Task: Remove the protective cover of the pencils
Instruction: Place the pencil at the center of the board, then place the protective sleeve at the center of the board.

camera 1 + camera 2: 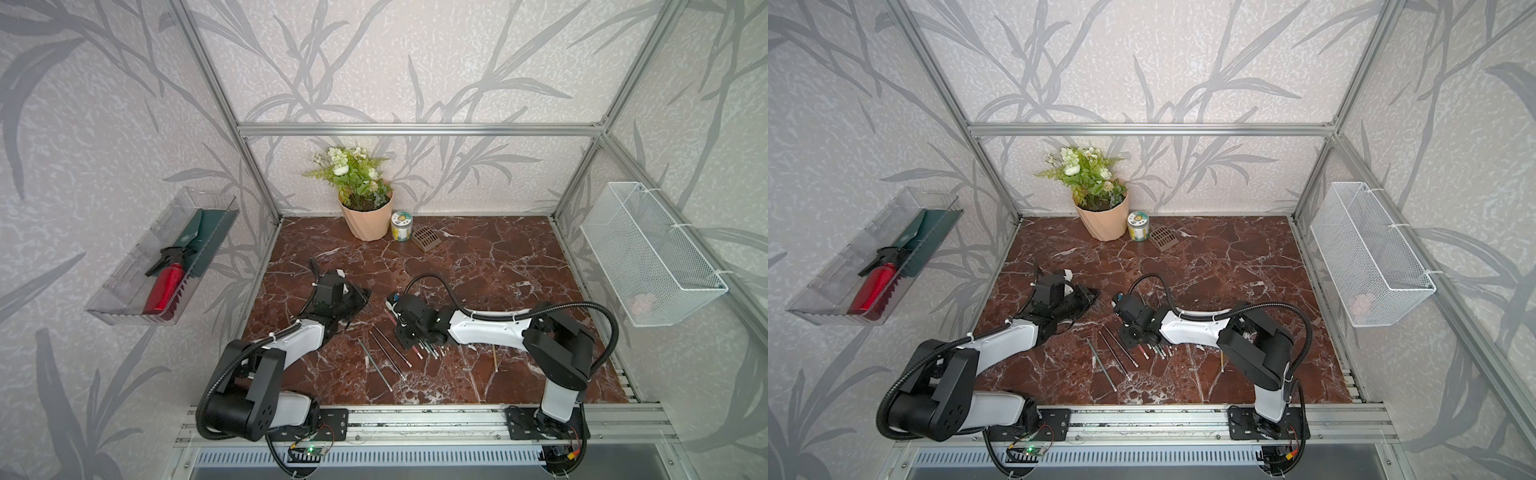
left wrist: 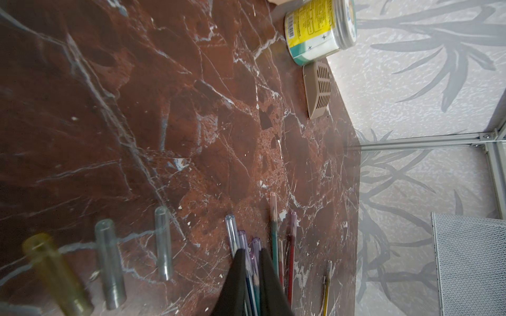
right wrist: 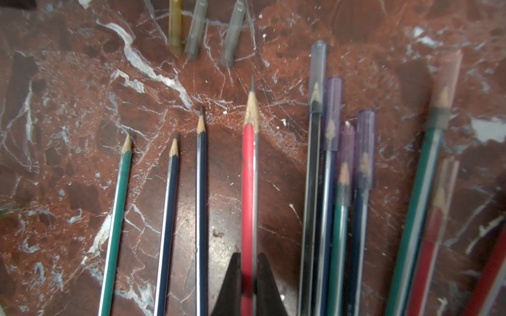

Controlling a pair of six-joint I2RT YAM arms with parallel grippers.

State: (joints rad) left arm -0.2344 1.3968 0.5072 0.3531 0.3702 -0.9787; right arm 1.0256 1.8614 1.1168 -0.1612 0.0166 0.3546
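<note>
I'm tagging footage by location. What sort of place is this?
Likely a robot test booth staged as a home: aluminium frame, marble-look tabletop, potted plant against wallpaper.

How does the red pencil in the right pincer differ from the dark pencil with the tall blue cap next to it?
The red pencil has a bare sharpened tip; the dark grey pencil wears a translucent blue plastic cap. The red pencil sits clamped in the right pincer; the dark grey pencil lies free on the red-brown marble tabletop. Both point the same way, roughly parallel.
</note>
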